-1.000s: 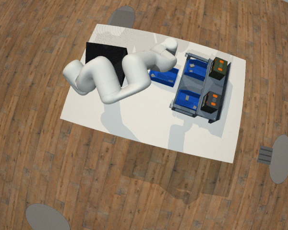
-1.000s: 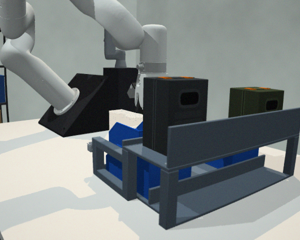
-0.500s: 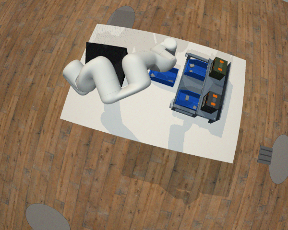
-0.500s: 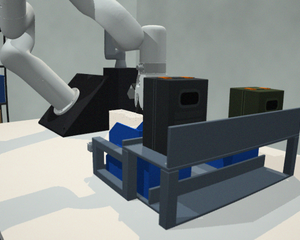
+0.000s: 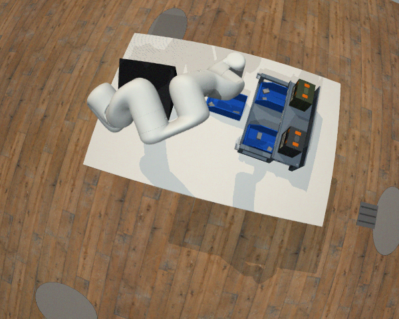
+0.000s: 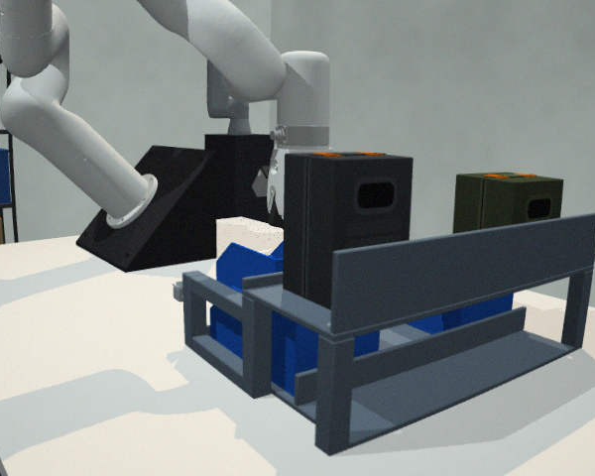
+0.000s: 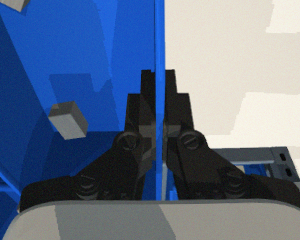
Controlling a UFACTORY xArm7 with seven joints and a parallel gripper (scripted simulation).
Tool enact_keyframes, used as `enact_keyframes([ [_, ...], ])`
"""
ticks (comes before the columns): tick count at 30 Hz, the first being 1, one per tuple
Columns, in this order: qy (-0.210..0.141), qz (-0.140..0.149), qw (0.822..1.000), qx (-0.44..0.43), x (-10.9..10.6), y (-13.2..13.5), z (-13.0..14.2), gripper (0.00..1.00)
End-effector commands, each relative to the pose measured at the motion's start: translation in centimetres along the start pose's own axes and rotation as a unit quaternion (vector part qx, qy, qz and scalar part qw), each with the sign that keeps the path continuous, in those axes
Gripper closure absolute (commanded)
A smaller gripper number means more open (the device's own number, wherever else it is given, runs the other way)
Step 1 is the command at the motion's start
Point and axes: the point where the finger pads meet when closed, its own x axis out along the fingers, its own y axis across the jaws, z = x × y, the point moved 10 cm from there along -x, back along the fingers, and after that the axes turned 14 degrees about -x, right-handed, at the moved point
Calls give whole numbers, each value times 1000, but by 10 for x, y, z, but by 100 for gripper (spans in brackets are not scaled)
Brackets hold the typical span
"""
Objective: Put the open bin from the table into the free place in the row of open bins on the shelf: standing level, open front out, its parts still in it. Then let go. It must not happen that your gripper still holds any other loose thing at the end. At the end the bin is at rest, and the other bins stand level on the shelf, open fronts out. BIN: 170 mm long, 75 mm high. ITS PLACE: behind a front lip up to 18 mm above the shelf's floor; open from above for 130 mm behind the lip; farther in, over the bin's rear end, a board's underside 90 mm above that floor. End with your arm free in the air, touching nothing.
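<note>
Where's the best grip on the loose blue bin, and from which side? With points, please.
Probably the upright side wall of the blue bin (image 5: 229, 109) (image 7: 90, 45), from above: it's thin, and the fingers already straddle it, clear of the loose parts (image 7: 68, 121) inside.

Blue open bin (image 5: 228, 107) (image 6: 247, 265) (image 7: 85, 45), grey parts inside, apparently roughly level.

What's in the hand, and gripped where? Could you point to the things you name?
The blue bin with grey parts (image 5: 228, 109) (image 7: 90, 45): the hand (image 7: 157, 89) pinches the top edge of one side wall.
</note>
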Motion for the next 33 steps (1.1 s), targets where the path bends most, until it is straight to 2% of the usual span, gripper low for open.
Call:
enact_keyframes([
  [1, 1, -1, 1000, 0, 1, -1, -1, 100],
  [33, 3, -2, 1000, 0, 5, -2, -1, 100],
])
